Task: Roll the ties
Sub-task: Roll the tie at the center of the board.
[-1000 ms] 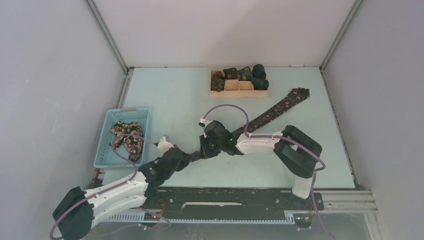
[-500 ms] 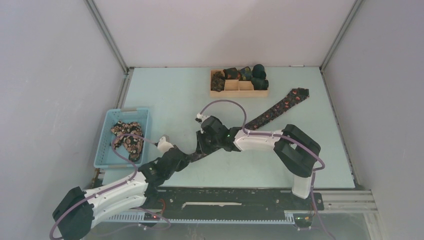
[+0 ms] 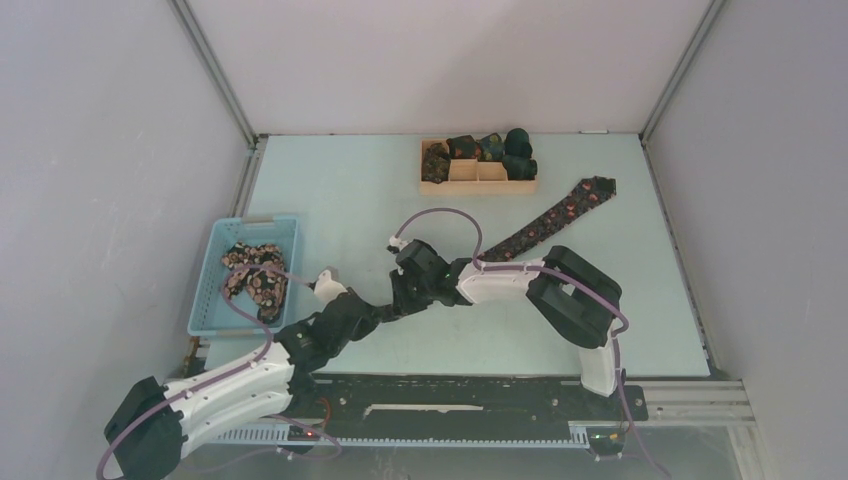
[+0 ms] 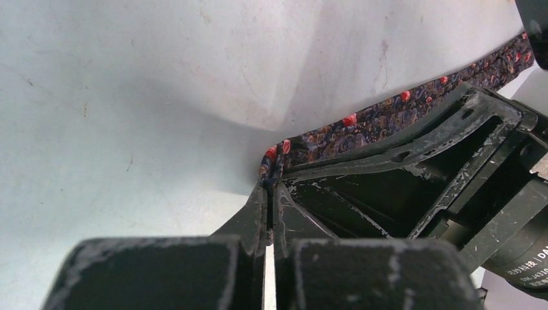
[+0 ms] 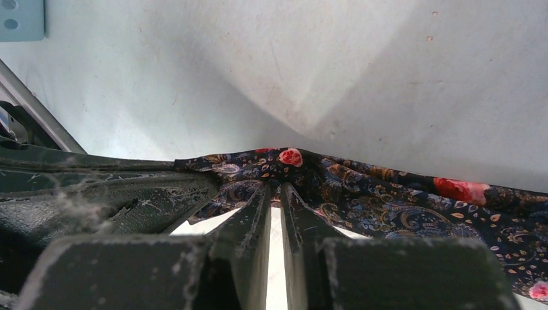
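Observation:
A dark floral tie point(image 3: 560, 212) lies stretched on the table from the far right toward the near centre. My left gripper point(image 3: 378, 312) is shut on its narrow near end; in the left wrist view the tie end point(image 4: 274, 159) pokes out between the closed tips. My right gripper point(image 3: 408, 296) is shut on the same tie a little further along, next to the left one; in the right wrist view the fabric point(image 5: 362, 187) bunches at its tips point(image 5: 276, 187). Between the grippers and the wide end the tie runs under the right arm.
A light-blue basket point(image 3: 215, 290) at the left holds more floral ties point(image 3: 255, 280). A tan wooden divided tray point(image 3: 477, 186) at the back holds several rolled ties point(image 3: 505, 152). Grey walls enclose the table.
My right gripper has moved left and slightly nearer with the tie, closing on the left gripper. The tie's wide end has slid a little with it.

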